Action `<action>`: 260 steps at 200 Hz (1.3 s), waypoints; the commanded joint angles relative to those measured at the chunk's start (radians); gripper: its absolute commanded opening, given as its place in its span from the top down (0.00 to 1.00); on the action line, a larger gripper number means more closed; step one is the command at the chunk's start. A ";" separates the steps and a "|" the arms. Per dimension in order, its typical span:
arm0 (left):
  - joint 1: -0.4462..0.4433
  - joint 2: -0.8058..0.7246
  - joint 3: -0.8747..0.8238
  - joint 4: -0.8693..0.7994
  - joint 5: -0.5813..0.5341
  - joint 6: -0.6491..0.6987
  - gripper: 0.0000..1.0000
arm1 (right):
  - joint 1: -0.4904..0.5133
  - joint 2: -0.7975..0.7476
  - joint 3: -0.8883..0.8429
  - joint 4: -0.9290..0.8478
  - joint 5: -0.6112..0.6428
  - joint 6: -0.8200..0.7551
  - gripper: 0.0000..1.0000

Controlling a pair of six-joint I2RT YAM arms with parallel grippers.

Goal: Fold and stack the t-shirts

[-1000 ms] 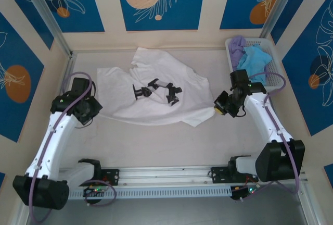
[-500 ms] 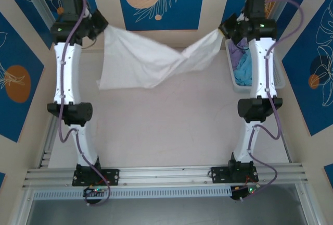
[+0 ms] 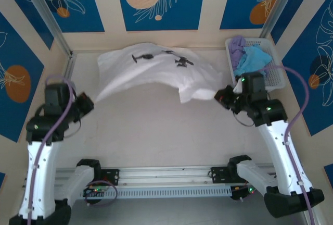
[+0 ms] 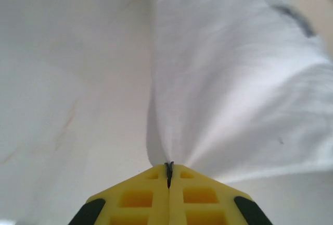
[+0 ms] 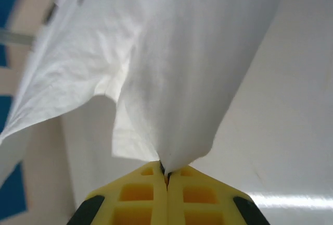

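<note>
Over the table (image 3: 156, 136), white t-shirt (image 3: 156, 71) spread between left end effector (image 3: 89, 101) and right end effector (image 3: 221, 96), both clamped on it.

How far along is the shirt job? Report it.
Done: nothing folded or stacked. In hand: the left end effector and right end effector pinch the white shirt, stretched between them. Left: the blue shirt and lavender shirt lie in the basket.

The white t-shirt (image 3: 156, 69) is stretched between 2 grippers, the left gripper (image 3: 87, 102) holding one corner and the right gripper (image 3: 221, 96) another (dark print showing near the far wall). The basket (image 3: 276, 71) at far right holds a lavender t-shirt (image 3: 238, 45) and a light blue t-shirt (image 3: 253, 58).
</note>
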 commanded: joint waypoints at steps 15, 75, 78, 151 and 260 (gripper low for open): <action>0.002 -0.237 -0.236 -0.229 -0.274 -0.195 1.00 | 0.154 -0.067 -0.288 -0.058 0.004 0.128 1.00; 0.003 -0.159 -0.091 -0.235 -0.363 -0.286 0.75 | 0.278 -0.087 -0.291 -0.154 0.010 0.144 0.98; 0.003 -0.153 -0.093 -0.230 -0.363 -0.290 0.74 | 0.280 -0.082 -0.294 -0.151 0.007 0.141 0.95; 0.003 0.143 0.071 -0.037 -0.319 -0.146 0.18 | 0.251 0.171 -0.065 -0.028 0.193 0.097 0.33; 0.001 0.893 0.011 0.213 0.036 -0.136 0.43 | 0.335 1.505 1.179 -0.154 0.119 -0.041 0.67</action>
